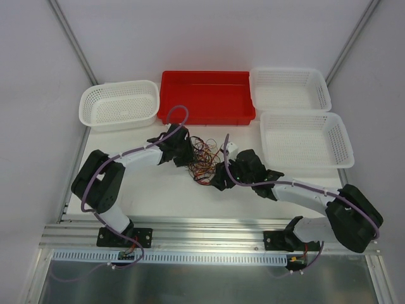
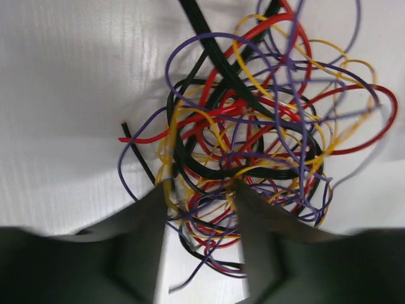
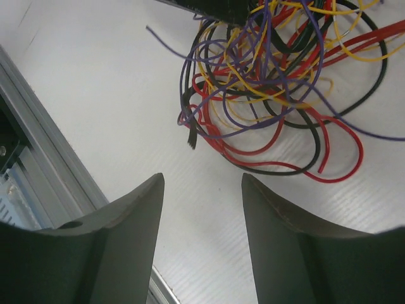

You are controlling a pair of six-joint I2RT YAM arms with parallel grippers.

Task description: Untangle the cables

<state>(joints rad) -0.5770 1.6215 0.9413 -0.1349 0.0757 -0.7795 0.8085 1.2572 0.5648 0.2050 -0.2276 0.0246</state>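
The cables [image 1: 204,159] lie in one knot of red, black, purple and yellow wires on the white table between the two arms. My left gripper [image 1: 185,156] is at the knot's left edge. In the left wrist view its jaws [image 2: 199,185] stand apart, astride the near loops of the cables [image 2: 253,126], with several strands lying loose between the fingers [image 2: 152,215]. My right gripper [image 1: 221,178] sits at the knot's lower right. It is open with only bare table between its fingers [image 3: 142,209], and the cables [image 3: 272,82] lie just beyond the tips.
A red bin [image 1: 205,98] stands behind the knot, flanked by a white basket [image 1: 119,104] on the left and two white baskets [image 1: 290,87] [image 1: 305,139] on the right. An aluminium rail [image 1: 209,231] runs along the near table edge.
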